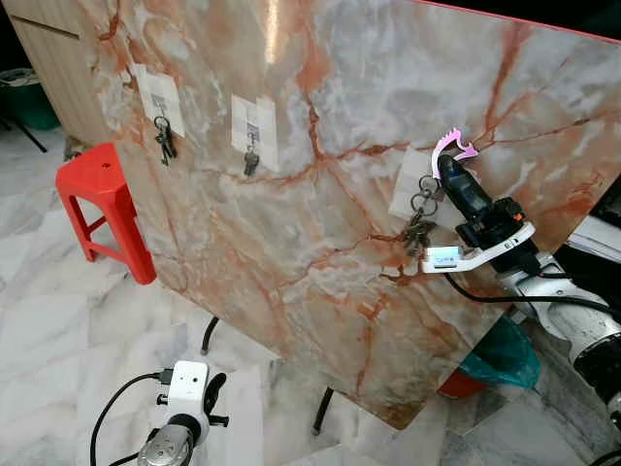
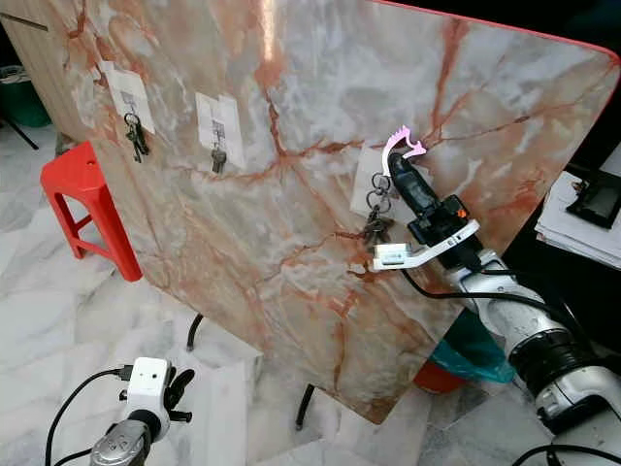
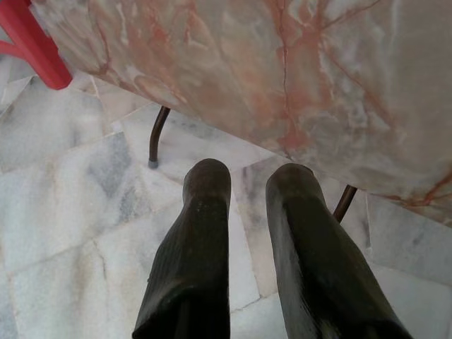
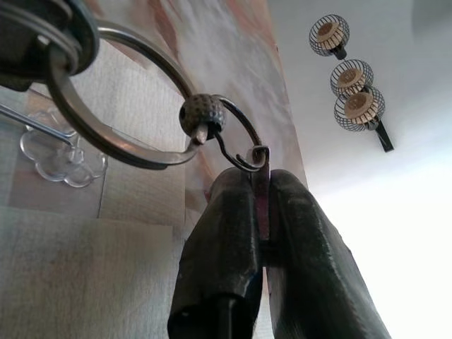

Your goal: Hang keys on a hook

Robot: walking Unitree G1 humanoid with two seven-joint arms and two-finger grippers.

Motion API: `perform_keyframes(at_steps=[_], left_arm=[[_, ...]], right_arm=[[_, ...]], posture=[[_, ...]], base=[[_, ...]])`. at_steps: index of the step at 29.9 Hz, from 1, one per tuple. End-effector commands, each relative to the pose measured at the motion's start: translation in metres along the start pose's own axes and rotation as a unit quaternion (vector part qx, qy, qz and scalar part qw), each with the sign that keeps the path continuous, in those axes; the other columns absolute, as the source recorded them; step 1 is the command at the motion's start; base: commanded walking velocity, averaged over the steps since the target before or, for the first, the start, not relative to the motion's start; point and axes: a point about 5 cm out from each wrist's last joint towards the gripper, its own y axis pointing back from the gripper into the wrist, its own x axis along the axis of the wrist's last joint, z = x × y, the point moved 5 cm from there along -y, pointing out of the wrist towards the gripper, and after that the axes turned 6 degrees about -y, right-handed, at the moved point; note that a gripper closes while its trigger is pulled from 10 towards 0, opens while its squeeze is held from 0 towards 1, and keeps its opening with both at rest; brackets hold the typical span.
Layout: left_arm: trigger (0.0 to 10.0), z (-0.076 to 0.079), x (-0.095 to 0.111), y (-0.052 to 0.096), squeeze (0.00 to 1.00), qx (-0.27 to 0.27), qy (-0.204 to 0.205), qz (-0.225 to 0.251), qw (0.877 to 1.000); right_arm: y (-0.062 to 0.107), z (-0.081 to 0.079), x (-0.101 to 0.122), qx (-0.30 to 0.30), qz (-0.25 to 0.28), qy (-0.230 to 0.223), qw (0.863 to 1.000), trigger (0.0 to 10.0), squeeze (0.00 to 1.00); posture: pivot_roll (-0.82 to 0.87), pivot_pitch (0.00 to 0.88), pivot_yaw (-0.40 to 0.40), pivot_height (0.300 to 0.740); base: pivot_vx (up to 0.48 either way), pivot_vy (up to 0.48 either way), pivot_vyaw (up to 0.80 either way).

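Fingers of the right gripper [image 4: 260,212] pinch the pink tag, keys [image 1: 420,233] dangling just below them against the marble board [image 1: 320,243]; their ring hangs beside the clear hook [image 4: 60,152] (not yet over it). Left gripper [image 3: 247,212] idles low, slightly parted.

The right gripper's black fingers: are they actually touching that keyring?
Touching. The right wrist view shows the right gripper pinched shut on a pink tag linked to the keyring.
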Motion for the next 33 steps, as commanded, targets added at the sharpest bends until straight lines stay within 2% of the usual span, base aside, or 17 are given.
perform_keyframes(at_steps=[1,13,23,33], left_arm=[[10.0,0.003,-0.006,0.002,0.0,-0.002,0.002,-0.009,1.0],[10.0,0.002,-0.005,0.002,0.0,-0.001,-0.001,-0.008,1.0],[10.0,0.002,-0.005,0.002,0.0,-0.001,-0.002,-0.008,1.0],[10.0,0.002,-0.004,0.002,0.0,0.002,-0.002,-0.006,1.0]], right_arm=[[0.005,-0.003,-0.01,0.011,-0.022,0.005,1.0,10.0,0.0],[0.012,-0.015,0.002,0.023,-0.009,0.001,1.0,10.0,0.0],[0.015,-0.015,0.006,0.009,0.001,0.013,1.0,10.0,0.0],[0.017,-0.023,0.012,0.012,0.023,0.035,0.999,10.0,0.0]], posture=[[0.05,0.054,-0.075,0.74],[0.06,0.052,-0.078,0.74],[0.06,0.059,-0.08,0.74],[0.07,0.066,-0.087,0.74]], base=[[0.0,0.0,0.0],[0.0,0.0,0.0],[0.0,0.0,0.0],[0.0,0.0,0.0]])
